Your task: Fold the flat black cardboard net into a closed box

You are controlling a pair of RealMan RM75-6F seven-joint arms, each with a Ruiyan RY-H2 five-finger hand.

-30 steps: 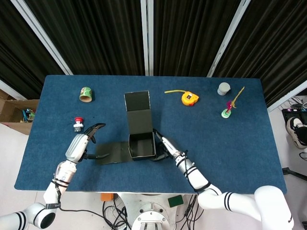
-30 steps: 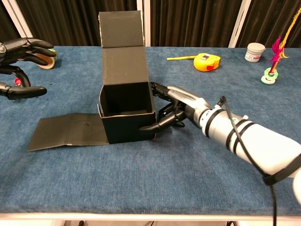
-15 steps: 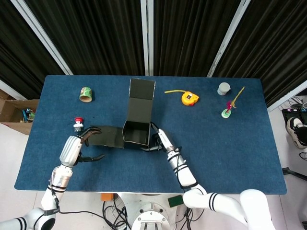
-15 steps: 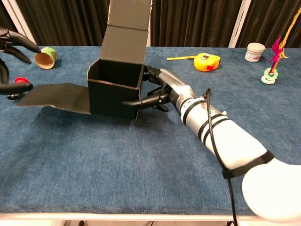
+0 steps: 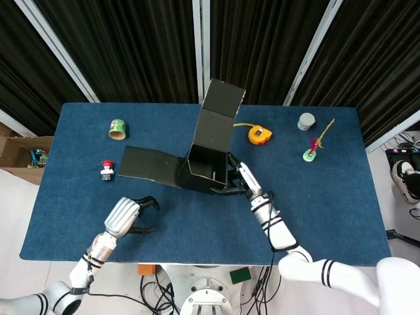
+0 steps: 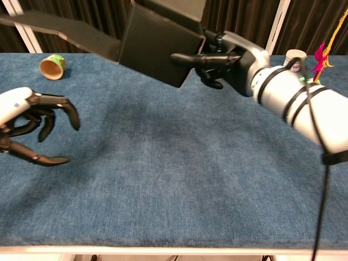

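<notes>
The black cardboard box (image 5: 205, 168) is partly folded and lifted off the blue table (image 5: 315, 203), tilted. Its tall lid flap (image 5: 220, 115) rises toward the back, and one long flap (image 5: 149, 164) still sticks out flat to the left. My right hand (image 5: 240, 180) grips the box's right wall; in the chest view this hand (image 6: 225, 54) holds the box (image 6: 157, 46) high near the top of the frame. Well below and left of the box, my left hand (image 5: 131, 215) hovers near the table's front with its fingers apart and nothing in them, also seen as the left hand (image 6: 33, 126).
A green tape roll (image 5: 117, 128) and a red button (image 5: 107, 171) lie at the left. At the back right are a yellow tape measure (image 5: 258, 135), a white cup (image 5: 306, 121) and a pink-and-yellow toy (image 5: 312, 149).
My right hand has raised the box off the table and tilted it, carrying it back and to the right. My left hand has drawn back toward the table's front, away from the long flap.
</notes>
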